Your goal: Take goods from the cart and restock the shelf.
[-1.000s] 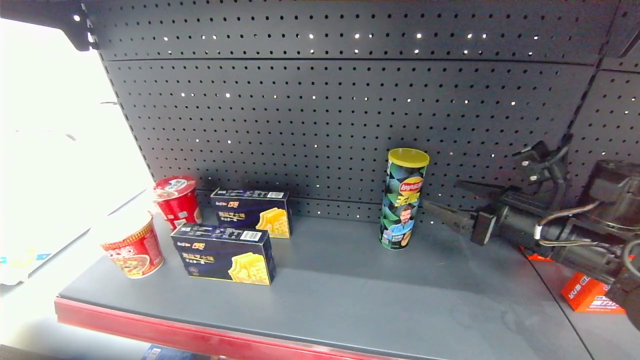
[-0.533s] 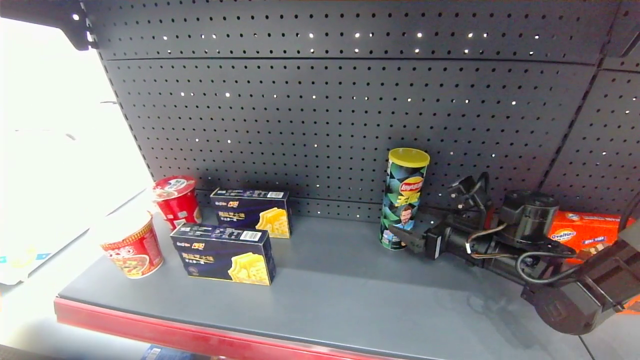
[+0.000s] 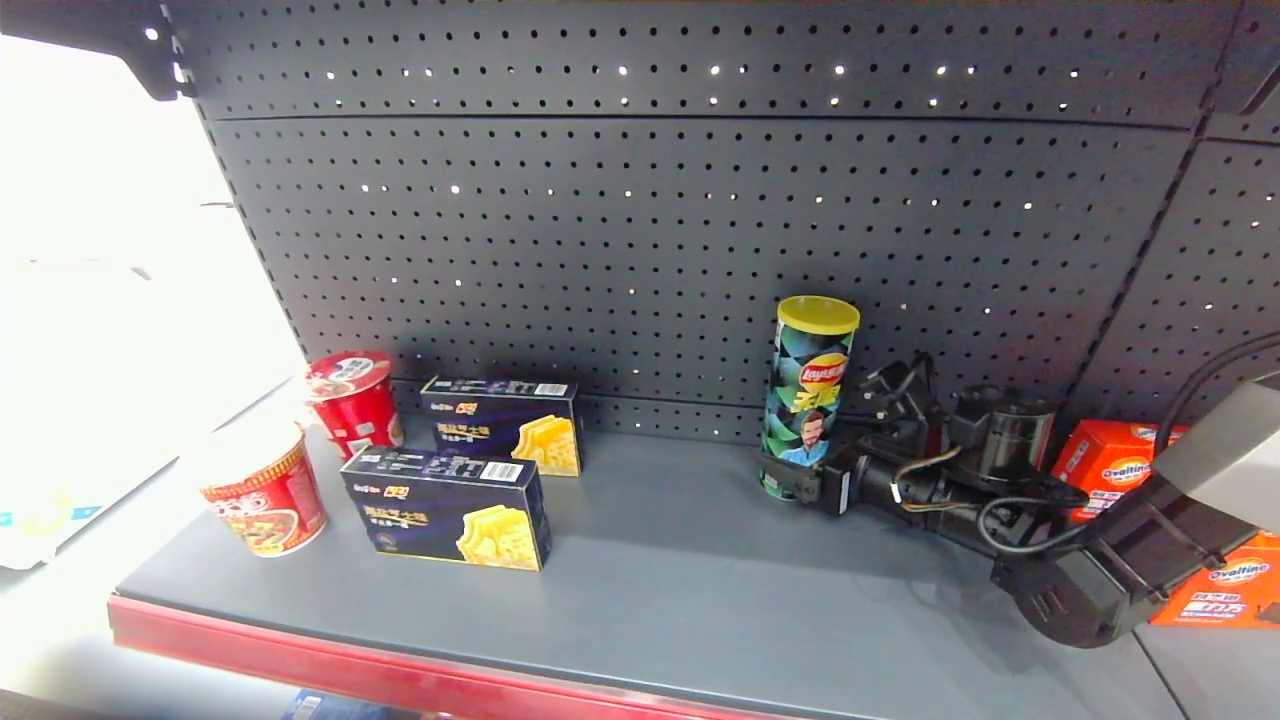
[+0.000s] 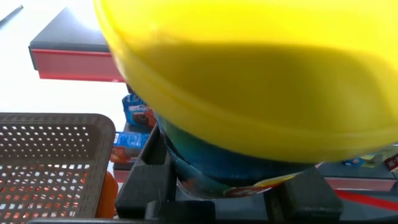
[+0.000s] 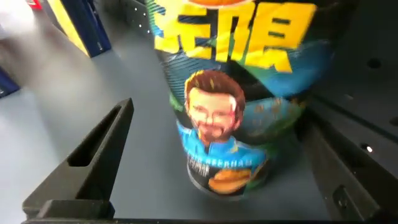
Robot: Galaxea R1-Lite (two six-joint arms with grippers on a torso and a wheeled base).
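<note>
Grey shelf (image 3: 650, 600) — right end effector (image 3: 796, 478) spread around chip can (image 3: 812, 395), left end effector (image 4: 227, 186) gripping second can (image 4: 249, 81).

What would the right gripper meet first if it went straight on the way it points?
The upright chip can: the right gripper has its open jaws on either side of its base, so contact would likely come almost at once.

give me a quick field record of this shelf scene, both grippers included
shelf can: tall patterned chip can with yellow lid, upright on the grey metal shelf by the pegboard
right gripper: open, fingers either side of that can's base
left gripper: shut on a second yellow-lidded can, a brown mesh basket beyond it
other stock: two dark blue boxes, two red noodle cups, orange boxes at the right
</note>
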